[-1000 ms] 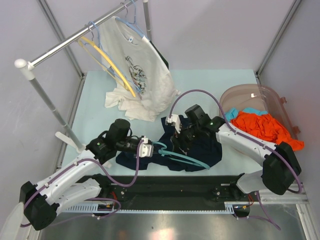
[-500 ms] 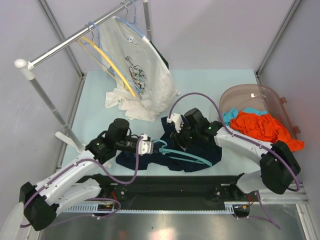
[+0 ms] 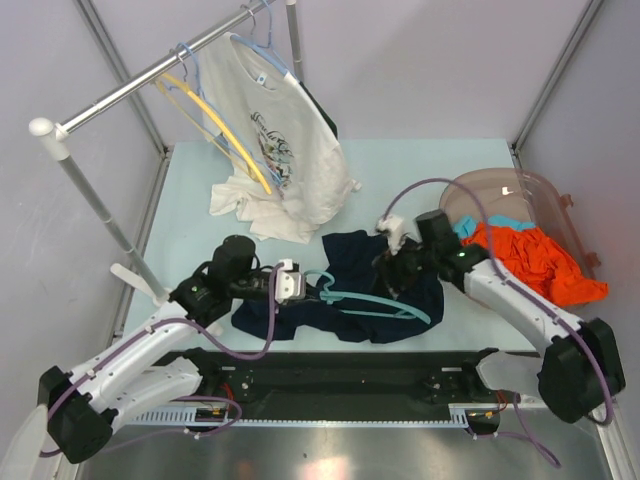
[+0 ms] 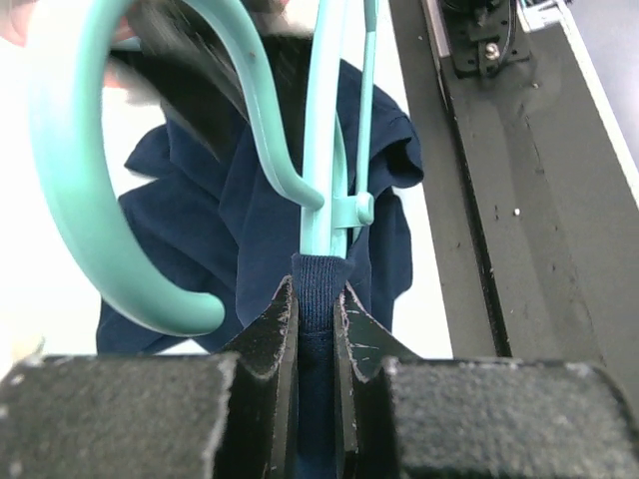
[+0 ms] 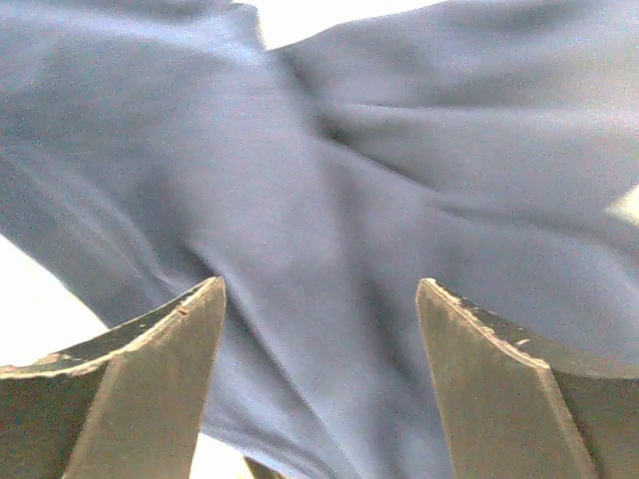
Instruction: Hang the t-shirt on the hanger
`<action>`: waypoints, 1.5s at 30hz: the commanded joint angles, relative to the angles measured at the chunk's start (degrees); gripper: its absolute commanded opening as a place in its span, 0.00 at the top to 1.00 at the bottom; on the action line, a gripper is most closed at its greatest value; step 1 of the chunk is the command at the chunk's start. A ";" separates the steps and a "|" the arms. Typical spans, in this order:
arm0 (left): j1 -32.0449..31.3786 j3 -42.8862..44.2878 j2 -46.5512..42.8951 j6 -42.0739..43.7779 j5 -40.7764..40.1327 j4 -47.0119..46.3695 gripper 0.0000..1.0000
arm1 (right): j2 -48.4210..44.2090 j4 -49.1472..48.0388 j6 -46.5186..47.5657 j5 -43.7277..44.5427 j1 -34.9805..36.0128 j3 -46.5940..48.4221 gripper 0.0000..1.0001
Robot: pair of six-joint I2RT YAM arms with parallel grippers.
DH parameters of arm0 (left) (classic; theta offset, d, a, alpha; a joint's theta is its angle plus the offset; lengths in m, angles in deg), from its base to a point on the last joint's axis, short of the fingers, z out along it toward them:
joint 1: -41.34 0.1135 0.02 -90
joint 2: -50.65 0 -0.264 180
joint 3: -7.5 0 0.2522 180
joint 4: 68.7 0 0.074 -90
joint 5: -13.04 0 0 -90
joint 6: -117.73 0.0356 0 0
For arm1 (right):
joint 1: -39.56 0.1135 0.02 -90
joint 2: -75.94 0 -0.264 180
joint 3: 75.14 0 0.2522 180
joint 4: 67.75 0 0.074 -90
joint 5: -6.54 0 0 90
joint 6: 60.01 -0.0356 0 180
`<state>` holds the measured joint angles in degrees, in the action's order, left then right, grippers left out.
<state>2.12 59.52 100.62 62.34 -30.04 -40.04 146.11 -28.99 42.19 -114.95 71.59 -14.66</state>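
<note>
The navy t-shirt point(image 3: 352, 252) lies crumpled on the table between the arms. The teal hanger point(image 3: 378, 309) lies across it, hook toward my left gripper point(image 3: 297, 285). In the left wrist view my left gripper point(image 4: 318, 299) is shut on the t-shirt's ribbed collar point(image 4: 319, 274). The hanger's stem point(image 4: 324, 190) runs down into that pinched fabric, and its hook point(image 4: 70, 200) curves off to the left. My right gripper point(image 3: 392, 268) hovers over the t-shirt's right part. In the right wrist view it point(image 5: 319, 299) is open, with only navy cloth point(image 5: 329, 200) between its fingers.
A clothes rail point(image 3: 140, 80) at the back left carries a white printed t-shirt point(image 3: 290, 150), a yellow hanger point(image 3: 215, 135) and a pale blue hanger point(image 3: 262, 55). A clear basket point(image 3: 500, 190) at the right holds an orange garment point(image 3: 530, 255). A black rail point(image 3: 350, 365) runs along the near edge.
My right arm has drawn back to the right, from over the hanger's neck to the t-shirt's right part. The hanger has shifted slightly. My left gripper keeps its hold.
</note>
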 commanded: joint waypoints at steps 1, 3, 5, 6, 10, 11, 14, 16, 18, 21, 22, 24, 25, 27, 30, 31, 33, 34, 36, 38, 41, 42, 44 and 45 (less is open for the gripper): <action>1.34 2.96 2.22 -10.76 -1.38 -6.28 1.00 | -6.97 6.37 2.81 -7.88 -13.64 0.03 0.17; 1.60 3.66 4.15 -13.77 -4.97 -8.55 0.99 | -7.51 10.41 5.71 -9.20 -21.11 1.61 0.16; 1.61 4.71 8.09 -19.47 -9.28 -9.88 1.00 | -6.63 14.62 8.43 -11.13 -28.29 5.03 0.16; 1.78 6.89 9.77 -22.28 -14.00 -9.45 1.00 | -5.84 15.86 9.49 -12.97 -31.04 5.92 0.16; 4.24 10.86 16.90 -30.64 -21.85 -8.39 1.00 | -4.78 22.63 15.03 -14.57 -39.49 9.88 0.17; 5.02 11.39 17.78 -32.40 -23.43 -7.70 1.00 | -4.96 24.56 15.47 -14.40 -40.29 10.58 0.18; 6.34 13.76 21.29 -38.20 -28.97 -6.03 1.00 | -7.76 27.73 17.41 -14.57 -41.17 11.29 0.23; 6.70 14.38 23.05 -41.19 -31.52 -5.14 1.00 | -10.39 28.53 18.73 -14.05 -39.69 11.64 0.26; 6.70 14.65 23.85 -42.77 -31.88 -4.88 1.00 | -11.28 28.71 18.65 -7.76 -35.14 11.47 0.27; 6.70 14.30 24.20 -43.92 -31.10 -6.19 1.00 | -12.16 25.56 15.05 3.83 -20.99 9.89 0.26; 6.70 14.21 24.38 -44.01 -30.49 -6.63 1.00 | -12.08 22.50 12.86 6.41 -14.00 9.62 0.25; 6.70 14.21 24.55 -44.28 -29.78 -6.81 1.00 | -10.94 18.88 11.01 13.68 -7.89 8.92 0.23; 6.79 14.12 24.29 -44.28 -29.43 -6.98 1.00 | -10.06 16.25 9.78 15.64 -2.12 9.00 0.23; 6.88 13.68 23.68 -43.93 -27.85 -7.34 1.00 | -6.64 14.30 8.37 17.85 2.57 9.09 0.21; 7.23 13.24 22.19 -43.49 -25.04 -7.42 1.00 | -1.89 12.36 6.52 16.20 8.04 8.92 0.21; 7.67 13.07 21.75 -43.31 -24.34 -7.51 1.00 | -0.92 12.45 6.60 15.23 8.57 8.48 0.22; 8.45 12.11 20.08 -42.79 -21.70 -8.04 1.00 | 1.28 13.06 7.91 13.47 8.84 7.60 0.27; 8.63 11.75 19.55 -42.52 -20.73 -8.39 1.00 | 1.72 13.15 8.70 13.38 8.66 7.08 0.32; 8.90 10.61 18.14 -41.73 -18.71 -8.57 1.00 | 3.47 14.72 11.34 11.11 5.08 6.02 0.50; 8.90 9.47 16.74 -40.42 -17.39 -8.57 1.00 | 4.79 16.39 13.53 5.68 -3.58 7.58 0.89; 8.99 7.01 14.81 -39.62 -15.73 -9.27 1.00 | 6.20 19.47 16.34 3.10 -12.30 11.36 1.00; 8.99 6.48 14.63 -39.62 -14.84 -9.97 1.00 | 6.47 19.48 16.88 2.66 -13.65 12.07 1.00; 8.90 5.25 14.88 -40.06 -12.56 -11.54 1.00 | 7.17 19.04 17.58 2.13 -15.59 13.83 1.00; 8.90 4.55 15.06 -40.93 -12.12 -12.08 1.00 | 8.39 18.87 17.67 2.39 -15.68 14.27 1.00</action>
<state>10.66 66.01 116.71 21.31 -47.24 -47.36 153.24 -10.92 56.38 -109.48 57.93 -5.55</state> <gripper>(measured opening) 0.146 0.011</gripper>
